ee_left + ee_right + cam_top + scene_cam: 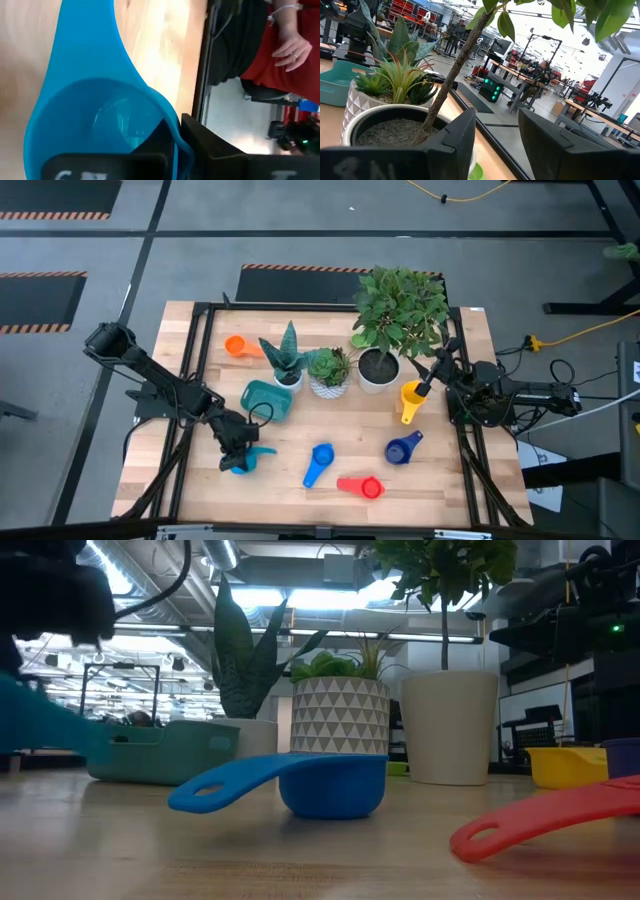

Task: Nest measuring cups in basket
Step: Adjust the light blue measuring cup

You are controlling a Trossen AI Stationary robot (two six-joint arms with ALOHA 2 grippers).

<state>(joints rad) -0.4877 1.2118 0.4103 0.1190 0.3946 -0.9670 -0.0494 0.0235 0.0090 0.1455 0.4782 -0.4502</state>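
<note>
Holding the light blue cup (pixel 95 135) by its rim, the left gripper (pixel 240 457) is pinched tight on it near the front of the table (pixel 300 505). One dark finger (pixel 165 132) sits inside the bowl and the other presses on the outside. Beside it on the wood lie the blue cup (pixel 319 461), the red cup (pixel 364 486) and the navy cup (pixel 401 448), well apart from each other. A bit farther back sits the teal basket (pixel 266 400), just behind the left gripper and next to the white pots of the spiky plant (pixel 283 356) and the small green plant (pixel 328 370). The yellow cup (pixel 411 399) lies close to the right gripper (pixel 432 378), whose fingers are partly open and hold nothing, near the big leafy plant (pixel 398 315). Farthest back, the orange cup (pixel 238 346) lies alone.
</note>
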